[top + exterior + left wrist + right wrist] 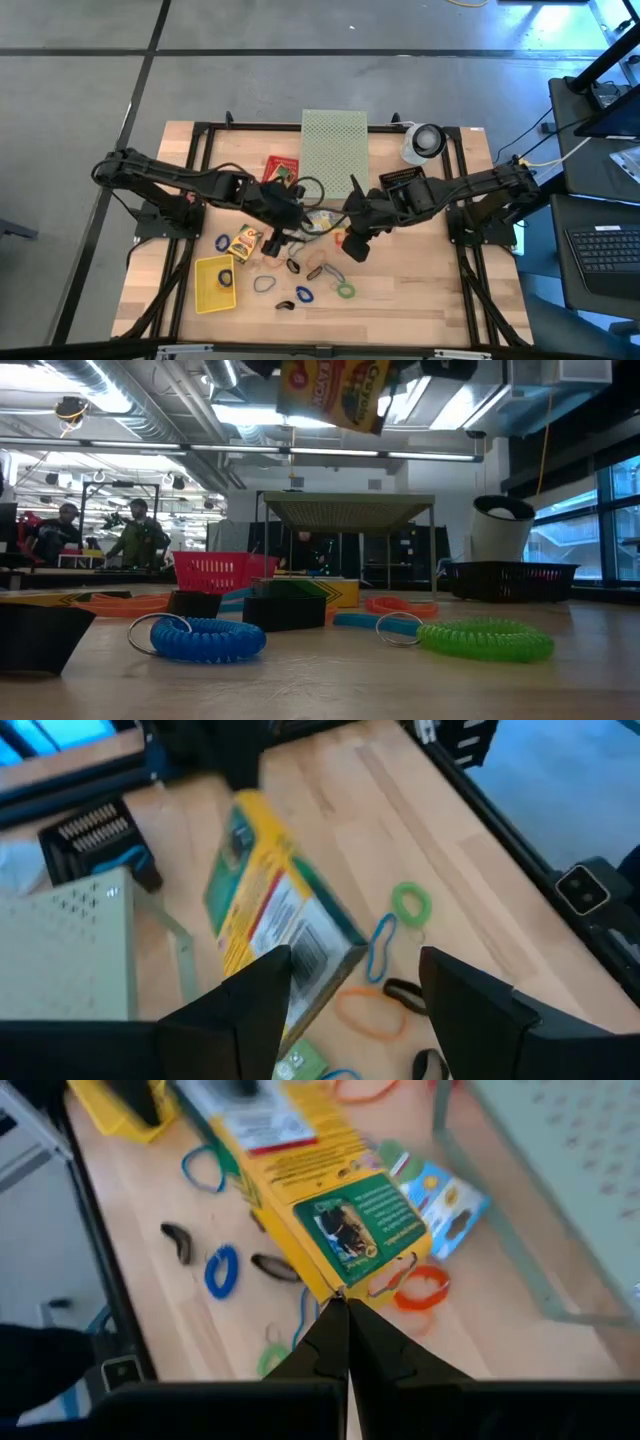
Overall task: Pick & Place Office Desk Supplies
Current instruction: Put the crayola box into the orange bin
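R gripper [338, 1312] is pinching the crayon box [330, 1210] corner, lifting it mid-table – prob. for handover; L gripper [350, 990] is waiting w/ fingers apart, straddling its near end.

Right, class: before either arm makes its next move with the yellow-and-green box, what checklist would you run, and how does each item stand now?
1. Right gripper shut on the yellow-and-green box: ok.
2. Box off the table, hanging above the loops: ok.
3. Grip deep on the box: not ok, pinched at its edge.
4. Left gripper open: ok.
5. Box between the left fingers: ok.
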`<action>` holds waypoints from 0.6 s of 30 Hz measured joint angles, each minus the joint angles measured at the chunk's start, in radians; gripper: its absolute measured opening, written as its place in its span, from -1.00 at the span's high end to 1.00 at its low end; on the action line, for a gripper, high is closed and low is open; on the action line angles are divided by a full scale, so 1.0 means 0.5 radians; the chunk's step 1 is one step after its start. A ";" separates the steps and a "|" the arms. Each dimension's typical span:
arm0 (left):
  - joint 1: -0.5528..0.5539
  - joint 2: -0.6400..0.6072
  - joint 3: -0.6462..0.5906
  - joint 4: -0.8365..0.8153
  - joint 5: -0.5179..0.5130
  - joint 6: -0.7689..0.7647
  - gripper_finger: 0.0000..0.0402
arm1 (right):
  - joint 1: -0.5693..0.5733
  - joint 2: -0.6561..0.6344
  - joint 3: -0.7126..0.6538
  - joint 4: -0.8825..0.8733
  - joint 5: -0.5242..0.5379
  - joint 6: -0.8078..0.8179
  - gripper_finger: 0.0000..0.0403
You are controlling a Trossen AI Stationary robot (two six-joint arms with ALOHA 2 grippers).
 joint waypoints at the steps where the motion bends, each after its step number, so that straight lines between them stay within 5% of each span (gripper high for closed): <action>1: -0.020 -0.012 0.000 0.002 -0.035 0.008 -0.11 | 0.000 0.000 0.014 -0.007 0.017 0.000 1.00; 10: -0.104 -0.030 0.001 0.182 -0.622 0.077 -0.11 | 0.001 0.000 0.128 -0.014 0.111 -0.025 1.00; 18: -0.103 -0.026 0.001 0.220 -0.676 0.081 -0.03 | -0.003 0.000 0.322 -0.026 0.183 -0.160 1.00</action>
